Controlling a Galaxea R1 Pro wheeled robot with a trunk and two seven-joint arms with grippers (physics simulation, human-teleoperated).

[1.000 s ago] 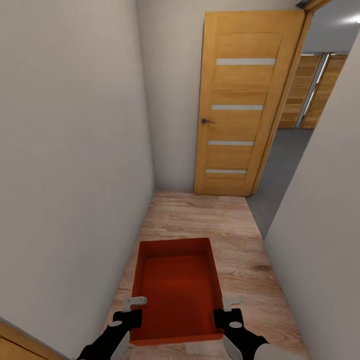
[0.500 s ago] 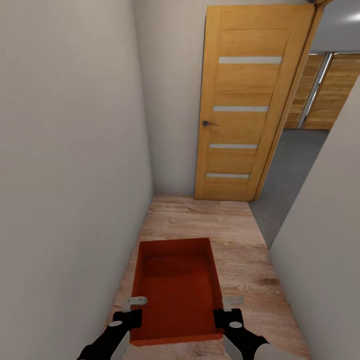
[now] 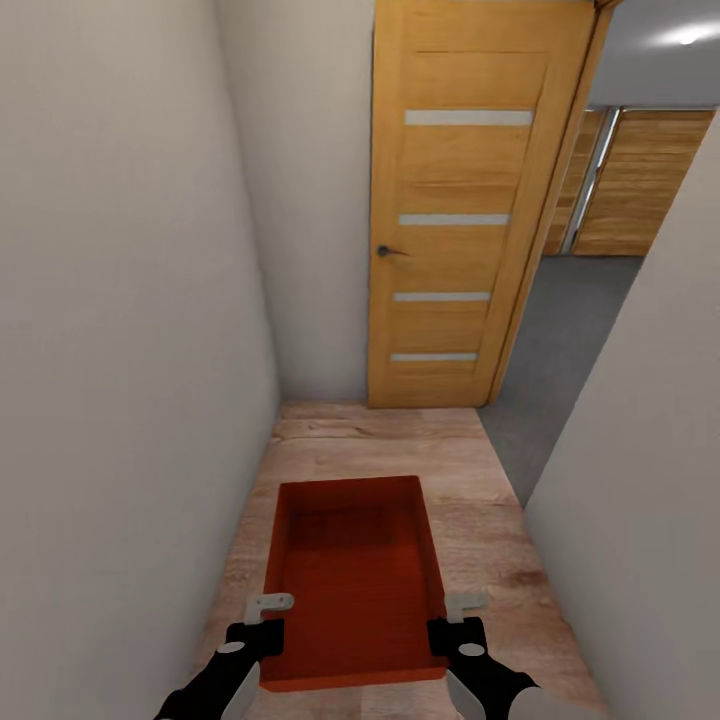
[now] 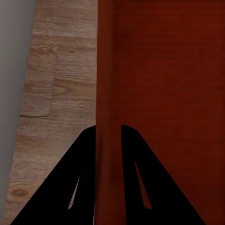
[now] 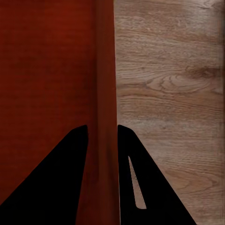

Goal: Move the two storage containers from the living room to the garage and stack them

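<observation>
One orange-red storage container hangs level in front of me above a light wood-plank floor, carried between both arms. My left gripper is shut on the container's left wall, one black finger on each side of it. On the opposite side my right gripper is shut on the right wall in the same way. The container is lidless and has nothing inside. The second container is out of view.
I stand in a narrow corridor between pale walls close on both sides. Ahead, an open wooden door leans against the end wall. To its right an opening shows a grey floor and wood-panelled doors beyond.
The whole view has shifted: the door now sits further left and the opening at right shows wider. The container and both grippers keep the same place in the picture.
</observation>
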